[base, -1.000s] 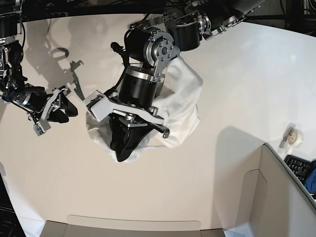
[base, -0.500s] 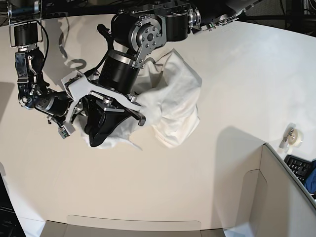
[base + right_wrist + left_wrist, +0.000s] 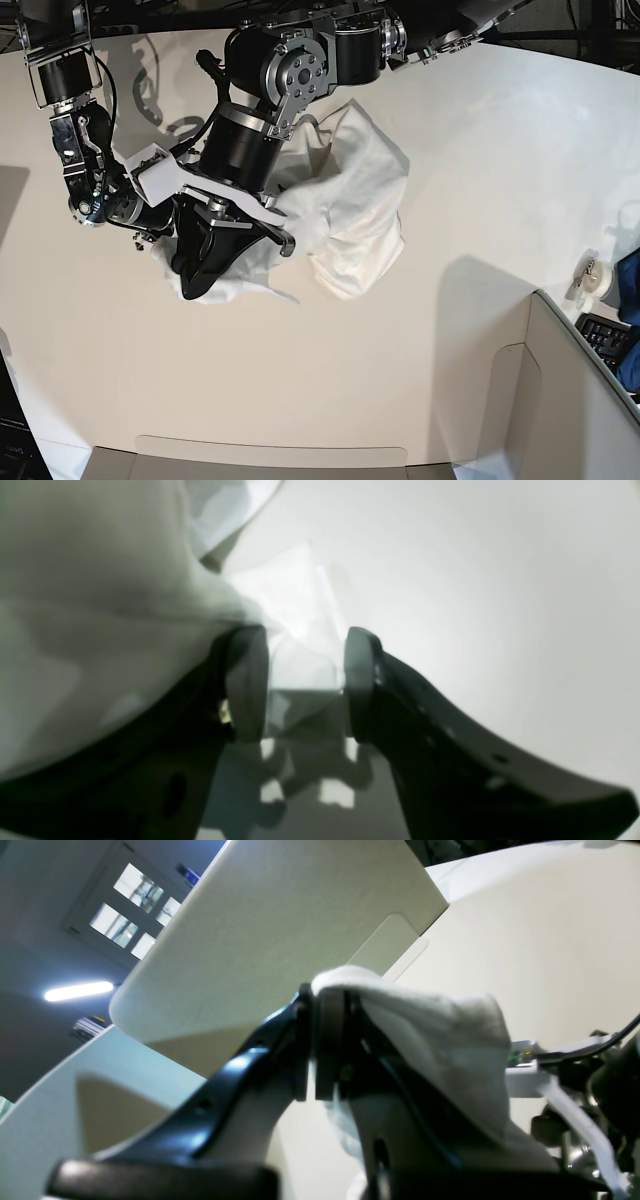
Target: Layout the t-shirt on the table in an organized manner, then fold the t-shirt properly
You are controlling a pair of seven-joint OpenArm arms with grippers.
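The white t-shirt (image 3: pixel 350 200) lies bunched on the white table (image 3: pixel 450 350), with no print showing. My left gripper (image 3: pixel 195 280) points nearly sideways at the bunch's lower left end and is shut on a fold of it. In the left wrist view that cloth (image 3: pixel 440 1025) is pinched at the closed tips of the left gripper (image 3: pixel 312 1005) and drapes over one finger. My right arm (image 3: pixel 85 190) reaches in from the left, its gripper mostly hidden behind the left arm. In the right wrist view the right gripper (image 3: pixel 305 680) stands open, with shirt cloth (image 3: pixel 100 580) draped over one finger and a fold lying beyond the gap.
A grey partition panel (image 3: pixel 560 400) stands at the lower right, with a tape roll (image 3: pixel 595 275) beside it and a keyboard (image 3: pixel 605 335) and something blue (image 3: pixel 630 290) behind. A low panel (image 3: pixel 270 455) runs along the near edge. Bare table (image 3: pixel 475 580) lies left of the right gripper.
The left gripper has dragged its end of the shirt left and slightly up. The right arm has swung in from the left until its gripper meets the shirt's left edge.
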